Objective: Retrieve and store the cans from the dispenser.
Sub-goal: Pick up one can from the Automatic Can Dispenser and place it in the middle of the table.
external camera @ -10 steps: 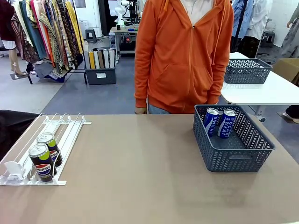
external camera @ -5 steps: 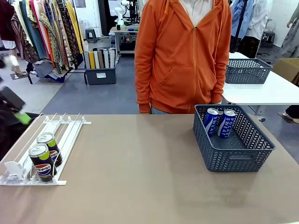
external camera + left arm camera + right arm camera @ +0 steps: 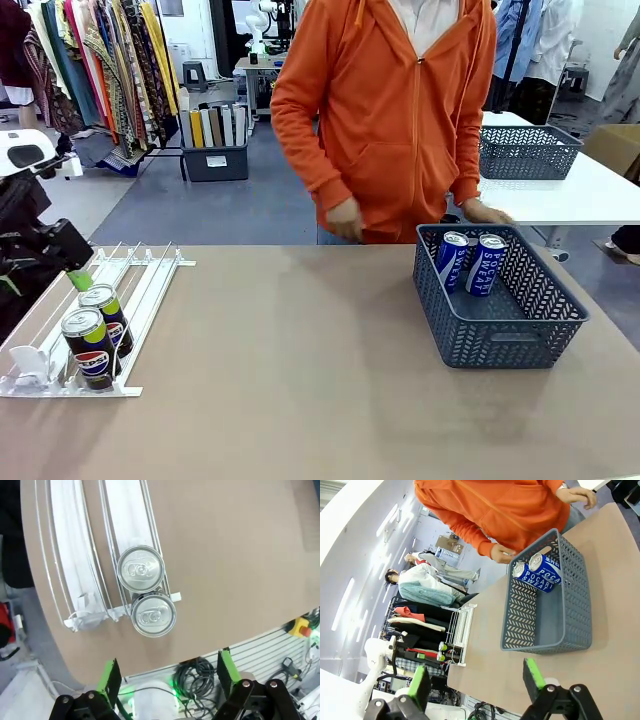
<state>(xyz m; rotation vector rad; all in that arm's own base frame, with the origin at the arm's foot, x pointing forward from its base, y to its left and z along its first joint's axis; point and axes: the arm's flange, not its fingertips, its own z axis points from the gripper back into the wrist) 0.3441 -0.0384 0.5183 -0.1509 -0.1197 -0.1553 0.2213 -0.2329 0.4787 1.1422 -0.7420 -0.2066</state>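
Two black Pepsi cans (image 3: pixel 92 348) (image 3: pixel 108 313) stand at the near end of the white dispenser (image 3: pixel 140 275) on the table's left. From above, their silver tops (image 3: pixel 140 569) (image 3: pixel 153 615) show in one lane of the dispenser (image 3: pixel 65 555). My left gripper (image 3: pixel 72 272) hovers over the rack's left side, above and behind the cans. It is open, with its green pads (image 3: pixel 109 680) wide apart and nothing between them. Two blue cans (image 3: pixel 468 262) lie in the grey basket (image 3: pixel 500 335) at the right. My right gripper (image 3: pixel 476 680) is open and high above the table, short of the basket (image 3: pixel 545 630).
A person in an orange hoodie stands at the far edge, one hand (image 3: pixel 487 213) by the basket's back rim and the other hand (image 3: pixel 343 220) in front of the body. A second mesh basket (image 3: pixel 528 152) sits on a white table behind. Bare tabletop lies between rack and basket.
My left arm has come in from the left and now hangs over the dispenser. The person has leaned and brought both hands forward, one to the basket's back rim. Cans unmoved.
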